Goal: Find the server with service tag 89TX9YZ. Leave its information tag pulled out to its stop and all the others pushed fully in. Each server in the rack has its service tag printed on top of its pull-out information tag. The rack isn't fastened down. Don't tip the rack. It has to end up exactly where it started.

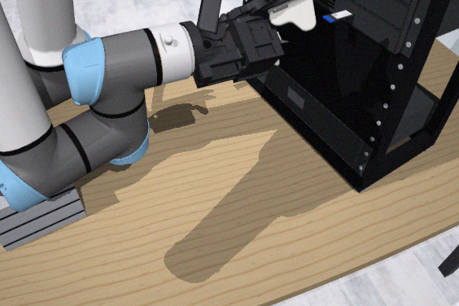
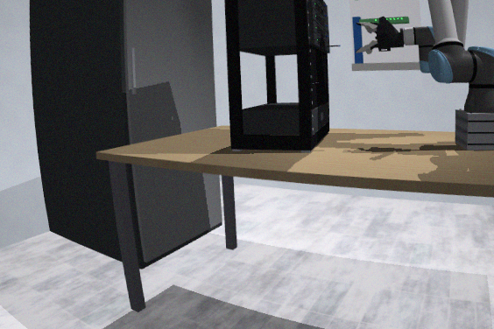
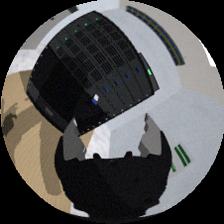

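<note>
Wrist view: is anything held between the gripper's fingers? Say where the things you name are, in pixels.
No, the gripper (image 1: 313, 28) (image 2: 358, 38) (image 3: 110, 116) stands open, with a gap between its fingers.

Arm bent, wrist level, tool (image 1: 294, 33) (image 2: 360, 38) (image 3: 110, 116) wide open, fingers apart.

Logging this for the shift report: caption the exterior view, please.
Gripper open, short of the lone information tag jutting from the upright rack on the wooden table.
</note>
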{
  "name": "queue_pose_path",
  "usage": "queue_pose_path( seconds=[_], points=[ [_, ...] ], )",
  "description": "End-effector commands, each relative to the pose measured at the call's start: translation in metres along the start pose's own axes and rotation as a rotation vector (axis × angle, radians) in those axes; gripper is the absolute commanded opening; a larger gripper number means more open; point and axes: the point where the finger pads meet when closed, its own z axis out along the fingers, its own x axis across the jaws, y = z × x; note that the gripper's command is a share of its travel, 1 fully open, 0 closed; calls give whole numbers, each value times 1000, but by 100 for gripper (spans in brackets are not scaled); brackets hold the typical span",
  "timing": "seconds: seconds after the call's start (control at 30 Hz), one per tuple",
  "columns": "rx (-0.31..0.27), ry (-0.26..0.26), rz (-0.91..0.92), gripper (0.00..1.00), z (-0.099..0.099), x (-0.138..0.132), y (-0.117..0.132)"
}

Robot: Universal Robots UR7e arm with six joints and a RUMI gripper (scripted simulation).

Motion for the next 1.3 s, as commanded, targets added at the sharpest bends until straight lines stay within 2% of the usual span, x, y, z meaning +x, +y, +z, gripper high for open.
queue_pose_path(
  seconds=[0.0,1.27],
  points=[
    [6,-1,-30,100,-2,-2,0],
    [34,-4,-184,100,-11,-13,1]
  ],
)
